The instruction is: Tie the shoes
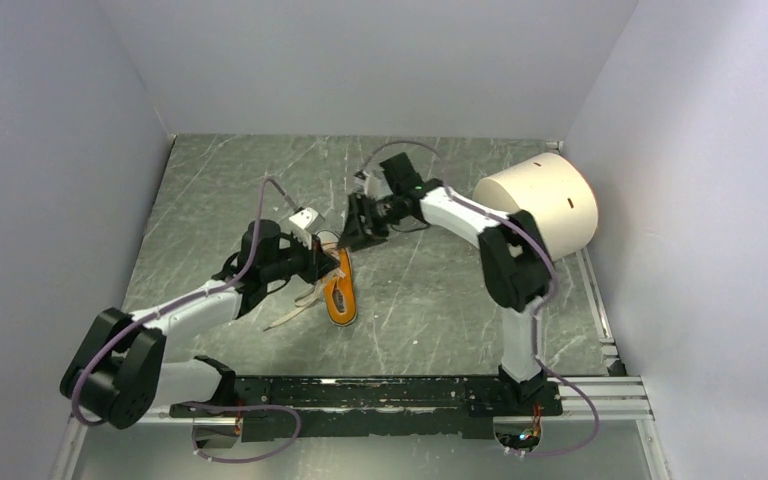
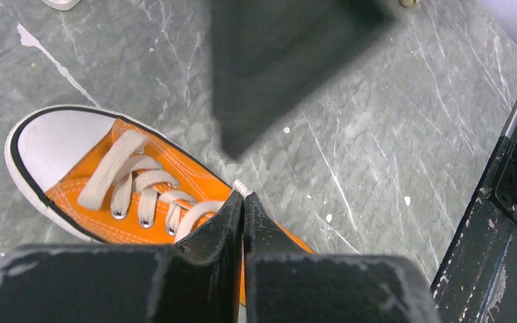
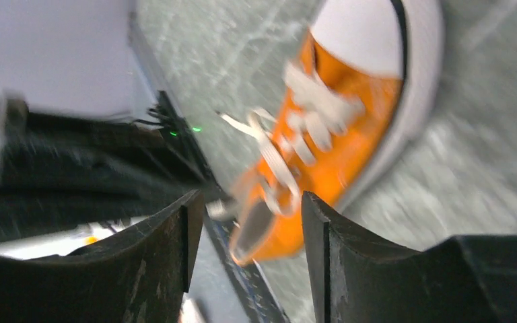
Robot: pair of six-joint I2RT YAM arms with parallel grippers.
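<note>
Small orange canvas sneaker [image 2: 205,176] with a white rubber toe cap [image 2: 60,142]: it lies on the grey marbled table [image 2: 377,134] directly below my left fingertips, and beyond the gap of my right ones.

My left gripper [image 2: 244,202] has its black fingers [image 2: 232,225] pressed together on a cream-white lace [image 2: 241,186]. The lace's end pokes out just past the tips, and the laced eyelets and toe cap sit to their left. My right gripper [image 3: 246,222] hangs near, just past the left one, with its fingers [image 3: 168,249] spread and nothing between them. In its blurred wrist view the sneaker's open collar shows through the gap, toe pointing away. A white cylinder [image 1: 545,205] stands well apart, out beyond my right arm.
</note>
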